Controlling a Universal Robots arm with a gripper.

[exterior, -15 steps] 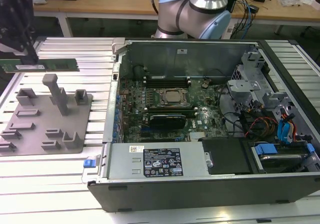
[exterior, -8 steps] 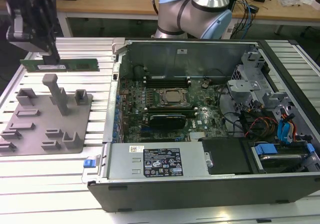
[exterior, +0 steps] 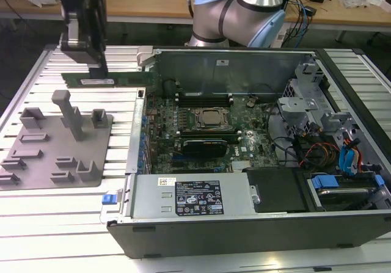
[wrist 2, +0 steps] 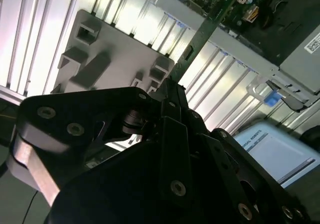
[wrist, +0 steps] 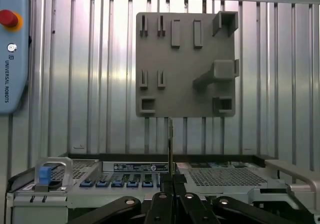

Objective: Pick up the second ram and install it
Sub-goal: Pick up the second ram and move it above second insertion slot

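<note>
The second ram (exterior: 107, 79) is a thin green stick with a whitish label. It hangs level above the slatted table, between the grey fixture plate (exterior: 58, 145) and the open computer case (exterior: 244, 224). My gripper (exterior: 98, 71) is shut on its top edge, near the stick's middle. The second wrist view has the ram (wrist 2: 202, 31) running out from the gripper (wrist 2: 172, 91) toward the case. In the first wrist view the ram (wrist: 170, 144) is edge-on, rising from the gripper (wrist: 170, 181) below the fixture plate (wrist: 185, 63).
The case lies open with its motherboard up. On the board are the processor socket (exterior: 211, 119), memory slots (exterior: 201, 96) behind it and a black card (exterior: 211, 146) in front. Grey posts (exterior: 73, 111) rise from the fixture plate. A teach pendant (wrist: 12, 48) lies on the table.
</note>
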